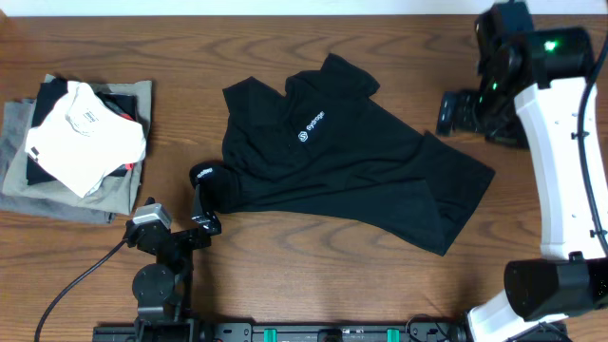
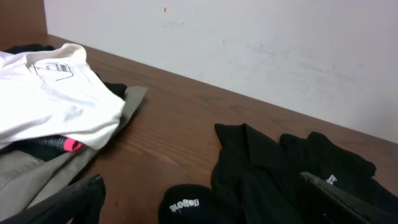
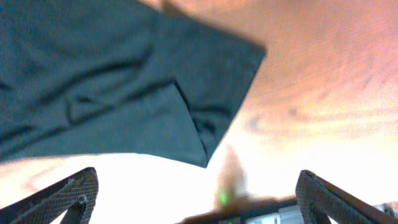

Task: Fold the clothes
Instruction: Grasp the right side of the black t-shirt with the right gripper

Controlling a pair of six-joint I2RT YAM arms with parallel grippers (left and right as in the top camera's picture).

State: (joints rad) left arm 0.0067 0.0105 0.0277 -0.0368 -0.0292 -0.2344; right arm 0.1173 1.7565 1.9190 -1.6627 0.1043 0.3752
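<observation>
Overhead: left arm folded short, left tool [image 1: 202, 199] at the black T-shirt's [image 1: 332, 161] left edge, jaws wide, empty. Right arm stretched far, right tool [image 1: 446, 112] wide, empty, beside the shirt.

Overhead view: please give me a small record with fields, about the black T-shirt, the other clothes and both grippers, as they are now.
black T-shirt: lies loosely on the wooden table, wrinkled, not yet folded
white logo: faces up
pile at left: white folded garment on top, grey-olive folded garment beneath
left gripper: open, empty, by the shirt's near-left edge
right gripper: open, empty, near the shirt's right end
fold progress: none visible
</observation>
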